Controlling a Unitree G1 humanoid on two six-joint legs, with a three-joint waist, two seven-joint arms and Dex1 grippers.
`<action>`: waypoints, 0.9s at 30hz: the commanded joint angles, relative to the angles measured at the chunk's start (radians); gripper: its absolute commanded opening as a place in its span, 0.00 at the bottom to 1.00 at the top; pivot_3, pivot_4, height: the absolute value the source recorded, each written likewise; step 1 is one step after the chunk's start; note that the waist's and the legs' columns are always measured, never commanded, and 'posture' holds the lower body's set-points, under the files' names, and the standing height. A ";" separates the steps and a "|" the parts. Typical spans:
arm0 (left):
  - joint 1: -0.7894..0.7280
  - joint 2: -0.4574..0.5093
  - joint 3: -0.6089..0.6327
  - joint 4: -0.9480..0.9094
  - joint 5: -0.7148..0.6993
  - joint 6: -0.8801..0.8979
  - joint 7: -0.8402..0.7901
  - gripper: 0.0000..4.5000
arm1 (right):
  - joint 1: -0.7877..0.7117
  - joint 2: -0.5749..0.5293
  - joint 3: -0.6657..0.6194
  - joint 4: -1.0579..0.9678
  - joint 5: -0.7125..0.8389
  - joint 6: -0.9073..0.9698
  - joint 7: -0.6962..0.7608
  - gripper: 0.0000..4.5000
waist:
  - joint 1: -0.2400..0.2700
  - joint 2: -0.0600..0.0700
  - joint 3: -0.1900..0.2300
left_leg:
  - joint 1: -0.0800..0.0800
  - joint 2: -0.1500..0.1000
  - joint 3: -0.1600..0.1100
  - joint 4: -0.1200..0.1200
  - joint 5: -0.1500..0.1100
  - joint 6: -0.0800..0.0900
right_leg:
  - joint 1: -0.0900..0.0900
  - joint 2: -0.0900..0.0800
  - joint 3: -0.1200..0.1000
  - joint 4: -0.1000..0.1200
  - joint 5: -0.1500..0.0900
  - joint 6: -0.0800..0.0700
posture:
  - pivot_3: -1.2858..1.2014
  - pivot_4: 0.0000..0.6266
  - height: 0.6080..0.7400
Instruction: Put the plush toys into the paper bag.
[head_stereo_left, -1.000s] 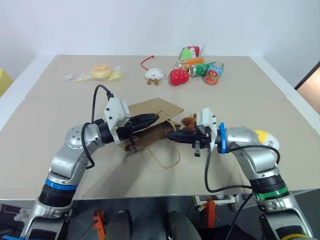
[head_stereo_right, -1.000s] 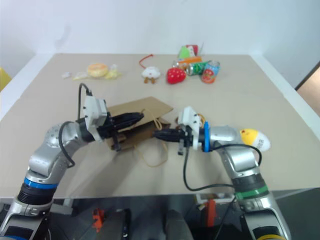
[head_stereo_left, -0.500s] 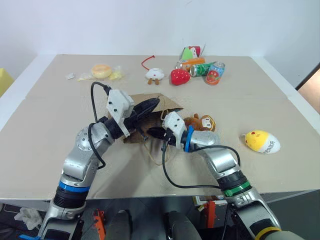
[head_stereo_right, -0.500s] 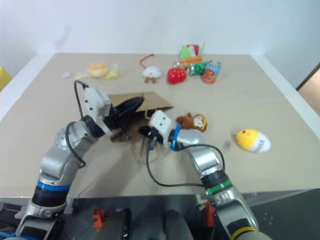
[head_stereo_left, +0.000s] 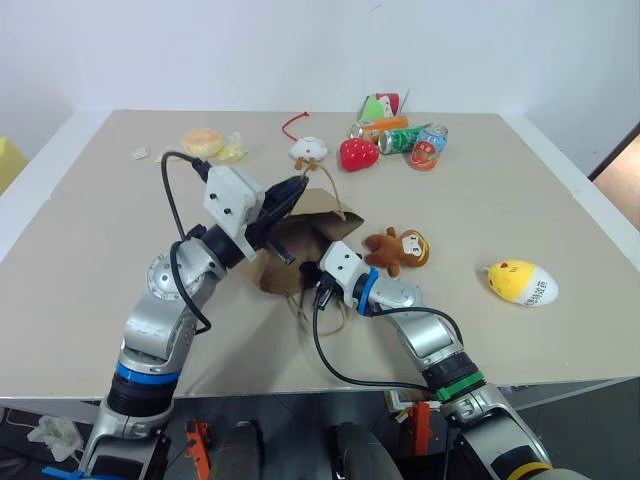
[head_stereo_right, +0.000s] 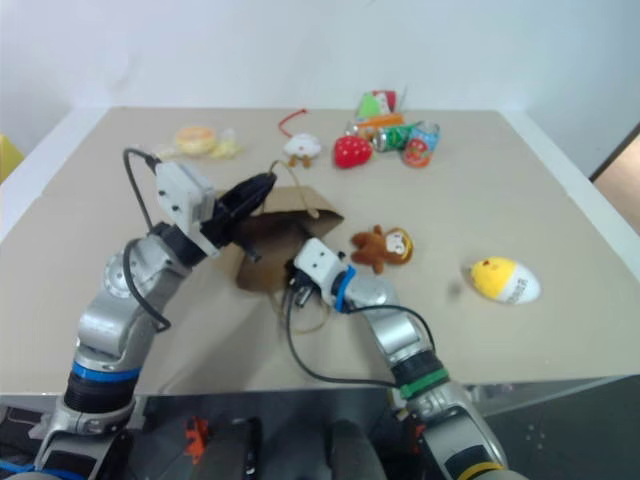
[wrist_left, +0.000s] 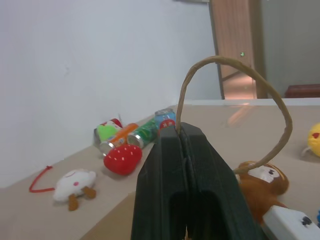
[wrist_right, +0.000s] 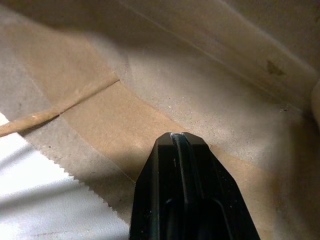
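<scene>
Since a second ago I see the plain brown kraft paper bag (head_stereo_left: 300, 240) lifted at its mouth: my left tool (head_stereo_left: 292, 190) has risen, pinched shut on a tan cord handle (wrist_left: 235, 95), while my right tool (wrist_right: 181, 142), closed and empty, has pushed inside. If the cord slips, the mouth may collapse. The brown monkey-like plush toy (head_stereo_left: 398, 249) lies on the beige surface (head_stereo_left: 480, 190) just beside the bag; the yellow-and-white egg-shaped plush toy (head_stereo_left: 522, 283) lies well apart, further right.

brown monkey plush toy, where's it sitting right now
In the left eye view the brown monkey plush toy lies on the beige table, just right of the brown paper bag, with the yellow egg-shaped plush farther right.
</scene>
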 joint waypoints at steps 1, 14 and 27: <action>-0.087 0.018 0.018 -0.051 0.041 -0.074 0.006 0.00 | 0.004 0.007 -0.022 0.011 0.006 0.010 -0.001 0.01 | 0.000 0.000 0.000 | 0.000 0.000 0.000 0.000 0.000 0.000 | 0.000 0.000 0.000 0.000 0.000 0.000 | 0.52 0.24 1.00; -0.137 0.052 -0.038 -0.052 0.144 -0.207 -0.055 0.00 | -0.007 0.010 -0.045 0.007 0.017 0.028 -0.003 0.01 | -0.004 0.000 0.000 | 0.000 0.000 0.000 0.000 0.000 0.000 | 0.000 0.000 0.000 0.000 0.000 0.000 | 0.52 0.24 1.00; -0.172 0.055 -0.047 -0.061 0.168 -0.219 -0.063 0.00 | -0.005 0.005 -0.045 0.010 0.022 0.029 0.010 0.01 | -0.005 0.000 0.000 | 0.000 0.000 0.000 0.000 0.000 0.000 | 0.000 0.000 0.000 0.000 0.000 0.000 | 0.52 0.24 1.00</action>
